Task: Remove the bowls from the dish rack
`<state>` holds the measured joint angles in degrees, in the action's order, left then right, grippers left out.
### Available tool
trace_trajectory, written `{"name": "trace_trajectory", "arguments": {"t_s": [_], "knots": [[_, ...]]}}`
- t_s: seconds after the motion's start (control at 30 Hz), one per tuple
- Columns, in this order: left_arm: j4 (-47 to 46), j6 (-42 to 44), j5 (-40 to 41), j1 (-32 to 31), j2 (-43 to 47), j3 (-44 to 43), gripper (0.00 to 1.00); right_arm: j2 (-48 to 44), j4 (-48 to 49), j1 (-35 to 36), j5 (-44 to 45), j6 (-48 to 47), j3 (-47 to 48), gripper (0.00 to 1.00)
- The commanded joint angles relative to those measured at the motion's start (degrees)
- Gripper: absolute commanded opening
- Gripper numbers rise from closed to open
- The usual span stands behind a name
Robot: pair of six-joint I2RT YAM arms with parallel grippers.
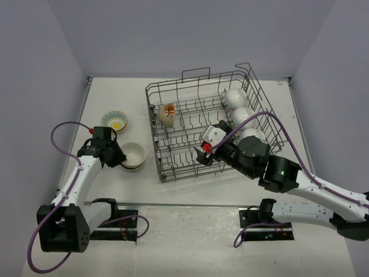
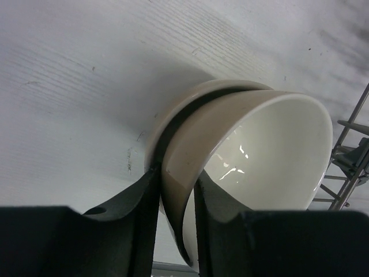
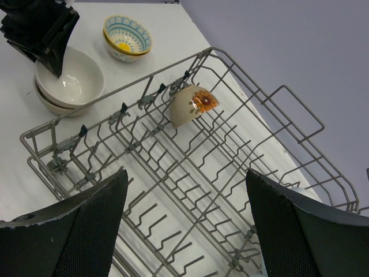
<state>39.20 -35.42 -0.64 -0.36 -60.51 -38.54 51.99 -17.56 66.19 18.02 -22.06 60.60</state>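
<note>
Left tool [image 2: 177, 179] is straddling the white bowl [image 2: 271, 150] rim, grip indeterminate; right tool [image 3: 184, 184] is hovering wide over the dish rack [image 3: 203, 53].

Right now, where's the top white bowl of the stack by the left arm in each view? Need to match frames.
Top external: top white bowl is left of centre, just left of the dish rack.
Left wrist: it fills centre-right, its rim between the left fingers.
Right wrist: it's upper left, beyond the rack's rim.
Shared landmark: the dish rack, whole from above, wires at the left wrist's right edge, filling the right wrist view.
</note>
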Motion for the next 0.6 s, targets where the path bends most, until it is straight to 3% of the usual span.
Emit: {"name": "trace_trajectory", "arguments": {"t_s": [0.0, 0.1, 0.17, 0.57], "knots": [[-1.9, -0.9, -1.6, 0.4, 1.2, -1.8, 0.32, -0.5, 1.8, 0.0, -0.9, -0.3, 0.0, 0.83], [-0.9, -0.8, -1.7, 0.4, 1.6, -2.8, 0.31, -0.2, 1.8, -0.2, -0.8, -0.3, 0.1, 0.84], [0.5, -1.0, -1.5, 0.4, 2.3, -3.4, 0.18, 0.4, 1.8, -0.8, -1.1, 0.4, 0.3, 0.84], [2.7, -0.4, -2.8, 0.4, 6.9, -1.9, 0.11, 2.9, 1.8, -4.0, -6.4, 2.3, 1.5, 0.84]]}}
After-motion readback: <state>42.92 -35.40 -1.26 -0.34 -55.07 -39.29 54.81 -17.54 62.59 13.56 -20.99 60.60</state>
